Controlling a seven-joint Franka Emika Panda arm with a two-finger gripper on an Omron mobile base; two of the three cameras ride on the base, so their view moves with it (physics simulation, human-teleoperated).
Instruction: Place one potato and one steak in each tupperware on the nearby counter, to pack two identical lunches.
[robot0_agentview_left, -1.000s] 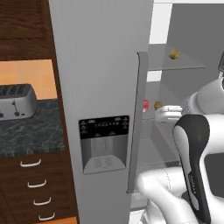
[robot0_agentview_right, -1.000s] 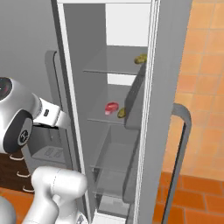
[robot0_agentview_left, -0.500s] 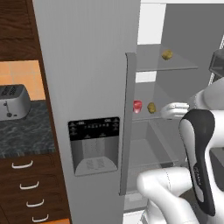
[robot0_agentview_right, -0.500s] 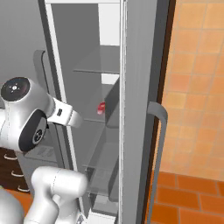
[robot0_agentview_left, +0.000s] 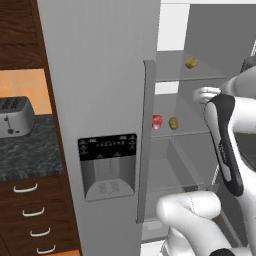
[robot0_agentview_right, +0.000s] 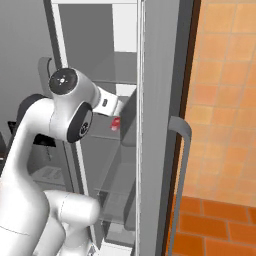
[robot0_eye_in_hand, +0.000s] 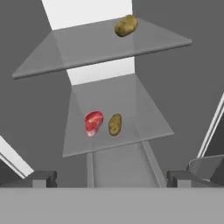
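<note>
Left base: steak (robot0_agentview_left: 157, 121) and potato (robot0_agentview_left: 173, 123) just beside each other on the middle fridge shelf, second potato (robot0_agentview_left: 190, 62) one shelf up. Right base: I have the arm reaching into the open fridge, steak (robot0_agentview_right: 115, 123) just past it. Hand: gripper (robot0_eye_in_hand: 112, 178) spread wide, empty, aimed into the fridge, probably for a first pick.

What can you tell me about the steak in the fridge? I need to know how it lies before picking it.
The small flat red steak with a paler streak lies flat on the lower clear glass fridge shelf, near its front edge. A yellow-brown oval potato sits close beside it; whether they touch is unclear. Nothing grips it.
</note>
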